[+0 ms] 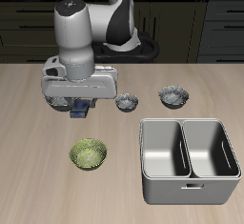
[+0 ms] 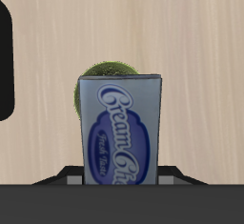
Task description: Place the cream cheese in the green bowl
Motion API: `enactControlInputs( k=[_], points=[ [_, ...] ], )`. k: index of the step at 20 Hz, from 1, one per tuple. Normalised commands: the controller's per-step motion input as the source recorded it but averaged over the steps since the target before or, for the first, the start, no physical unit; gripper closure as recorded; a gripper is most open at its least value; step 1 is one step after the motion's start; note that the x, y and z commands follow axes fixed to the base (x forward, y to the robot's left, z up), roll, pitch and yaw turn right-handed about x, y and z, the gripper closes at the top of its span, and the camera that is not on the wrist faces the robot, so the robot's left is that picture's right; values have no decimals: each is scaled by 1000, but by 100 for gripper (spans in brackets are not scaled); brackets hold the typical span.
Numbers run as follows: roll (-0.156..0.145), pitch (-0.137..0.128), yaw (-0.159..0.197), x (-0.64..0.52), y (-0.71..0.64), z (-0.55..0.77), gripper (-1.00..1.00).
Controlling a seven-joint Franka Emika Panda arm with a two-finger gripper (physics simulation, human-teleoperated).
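My gripper (image 1: 82, 109) hangs a little above the table, shut on the cream cheese (image 1: 84, 105), a small dark blue box. In the wrist view the cream cheese (image 2: 119, 131) fills the middle, its bluish label facing the camera, held in the gripper (image 2: 119, 156). The green bowl (image 1: 88, 153) sits on the table nearer the front edge than the gripper, and it holds nothing. From the wrist, only the rim of the green bowl (image 2: 92, 78) peeks out behind the box.
Two small grey metallic bowls (image 1: 127, 102) (image 1: 173, 96) stand beside the gripper, farther back than the green bowl. A steel double basin (image 1: 190, 158) sits near the front edge, beside the green bowl.
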Motion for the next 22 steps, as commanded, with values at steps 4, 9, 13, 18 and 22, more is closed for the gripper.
enactControlInputs(
  k=[4, 9, 13, 18, 22],
  points=[
    [-13, -4, -9, 116, 70, 44, 100],
    [-21, -4, -19, 145, -16, -14, 100],
    [-46, 40, -10, 253, -163, -265, 100],
    [-2, 25, 12, 95, 26, -206, 100],
    [-1, 35, 4, 22, 91, -179, 100]
  ],
)
